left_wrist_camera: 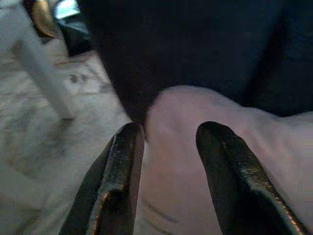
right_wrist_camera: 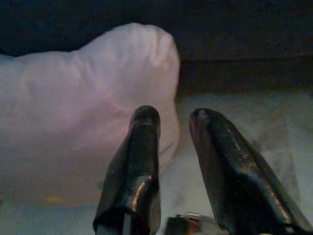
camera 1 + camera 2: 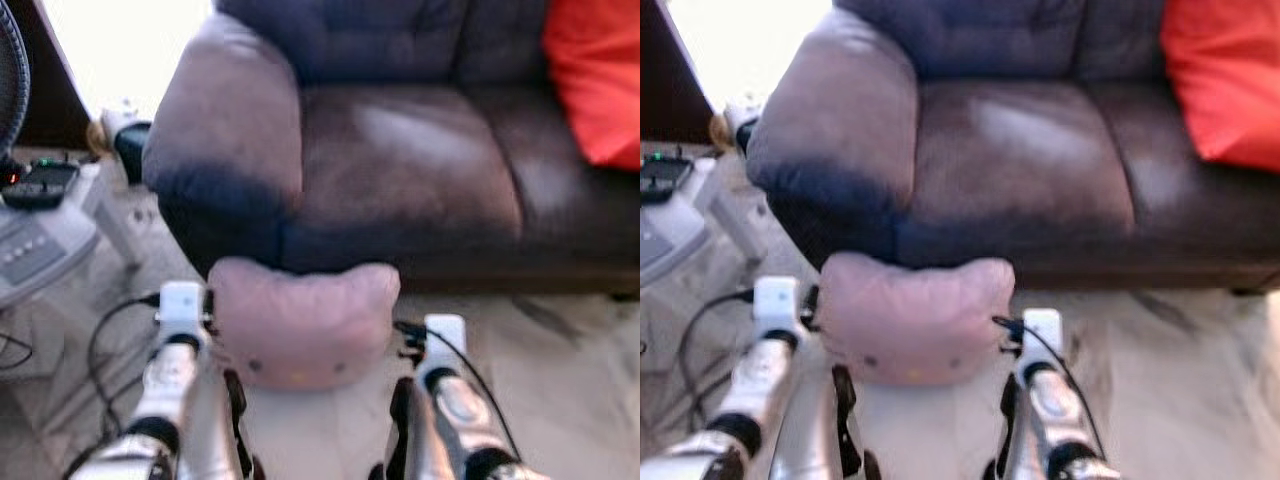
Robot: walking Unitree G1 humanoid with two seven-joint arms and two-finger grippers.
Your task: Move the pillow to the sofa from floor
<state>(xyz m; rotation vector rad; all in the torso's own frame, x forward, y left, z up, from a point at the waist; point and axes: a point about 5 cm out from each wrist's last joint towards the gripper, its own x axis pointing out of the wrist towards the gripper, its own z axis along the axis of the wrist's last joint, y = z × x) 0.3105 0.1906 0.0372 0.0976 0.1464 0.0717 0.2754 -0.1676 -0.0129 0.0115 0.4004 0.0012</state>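
A pale pink pillow (image 3: 300, 322) sits low in front of the dark brown sofa (image 3: 420, 170), just under its left armrest (image 3: 225, 120). My two arms flank the pillow, one wrist at each end. In the left wrist view my left gripper (image 1: 171, 129) is open, with the pillow's (image 1: 215, 161) end just beyond and between its fingers. My right gripper (image 2: 176, 112) is open too, at the pillow's (image 2: 73, 122) other end, its inner finger (image 2: 139, 147) against the fabric. I cannot tell whether the pillow rests on the floor.
An orange cushion (image 3: 600, 80) leans on the sofa's right side. A grey appliance base (image 3: 40, 245) with a dark phone (image 3: 40, 185) on it stands at the left, with black cables (image 3: 105, 345) on the marble floor and a white leg (image 1: 39, 68) nearby.
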